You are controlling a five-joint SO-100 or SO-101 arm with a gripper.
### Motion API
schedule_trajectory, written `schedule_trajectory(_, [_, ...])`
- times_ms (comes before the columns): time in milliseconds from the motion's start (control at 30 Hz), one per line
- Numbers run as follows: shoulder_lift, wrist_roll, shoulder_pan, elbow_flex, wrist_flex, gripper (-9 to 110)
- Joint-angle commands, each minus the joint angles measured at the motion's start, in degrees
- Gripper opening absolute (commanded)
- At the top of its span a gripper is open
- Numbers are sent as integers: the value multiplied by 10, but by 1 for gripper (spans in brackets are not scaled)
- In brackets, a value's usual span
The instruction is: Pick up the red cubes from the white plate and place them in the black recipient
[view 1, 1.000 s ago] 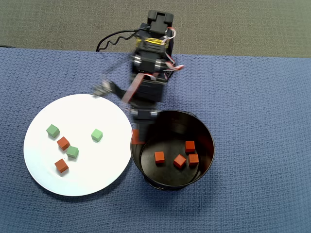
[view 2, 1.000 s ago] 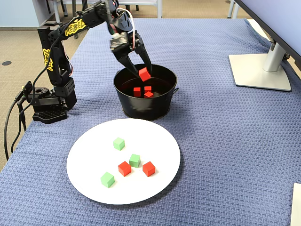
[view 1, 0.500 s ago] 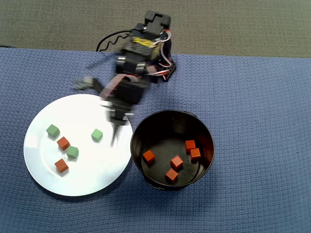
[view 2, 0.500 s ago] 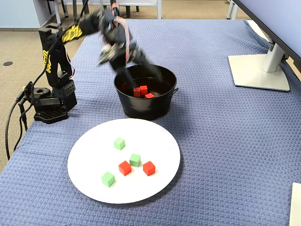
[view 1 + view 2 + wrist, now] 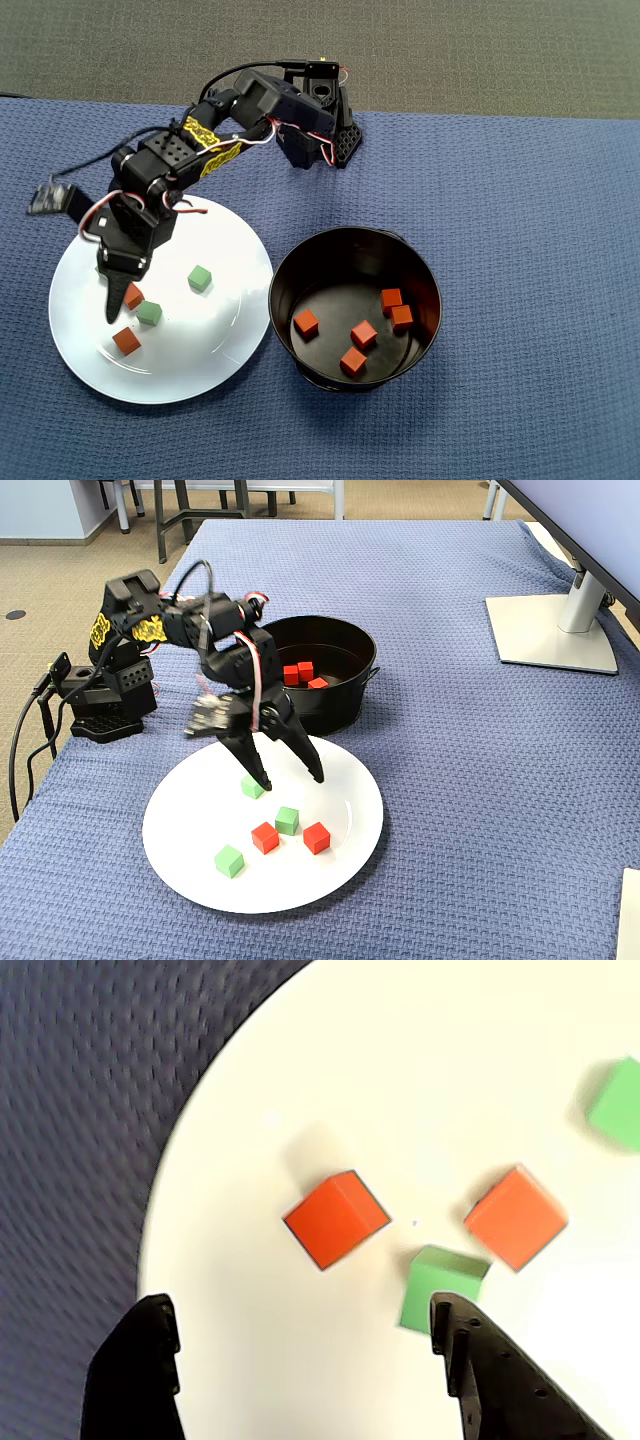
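Two red cubes (image 5: 337, 1220) left, your gripper (image 5: 300, 1380) part open above them, and a green cube (image 5: 441, 1287) crowds close enough to get snagged.

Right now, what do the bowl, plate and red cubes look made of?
Black bowl: probably enamelled or painted metal, glossy with reflections and a rolled rim. White plate: smooth, faint sheen, ceramic or plastic, unclear. Red cubes: matte, sharp-edged, likely foam or painted wood.
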Motion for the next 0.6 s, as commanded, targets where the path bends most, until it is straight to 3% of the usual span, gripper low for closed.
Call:
schedule_trajectory(0, [-11,-229,-11,-33,-18,26])
schedule_trajectory(100, [-33,-370,-11,-33,-35,25])
schedule_trajectory(233, [-36,-460,4,-44,-46,25])
schedule_trajectory(367, [-59,-488,11,-38,-134,25])
schedule_trajectory(567, [-91,-483,6,-62,-143,25])
